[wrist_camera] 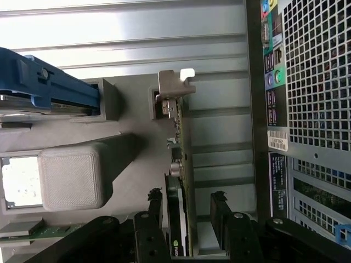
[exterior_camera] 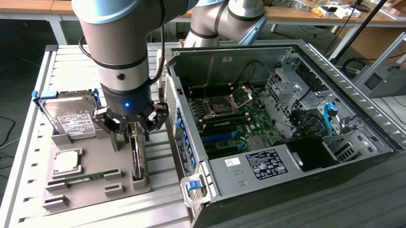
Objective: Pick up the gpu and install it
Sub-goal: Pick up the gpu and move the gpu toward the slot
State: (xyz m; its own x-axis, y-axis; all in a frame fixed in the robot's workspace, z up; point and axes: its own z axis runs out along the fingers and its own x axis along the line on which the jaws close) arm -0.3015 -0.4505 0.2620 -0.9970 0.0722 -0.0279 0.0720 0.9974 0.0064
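The gpu is a thin dark card standing on its long edge in a slot of the grey holder tray, at the exterior view's left of the open computer case. My gripper hangs straight above the card's far half, open. In the wrist view the gpu runs between the two black fingers, one on each side, with a gap to each face. Its silvery bracket sits at the end away from my gripper. The motherboard lies exposed inside the case.
The tray also holds a silver hard drive in a blue caddy, a square silver chip and a green memory stick. The case's perforated rear panel stands close beside the card. Cables and drive cages fill the case's far side.
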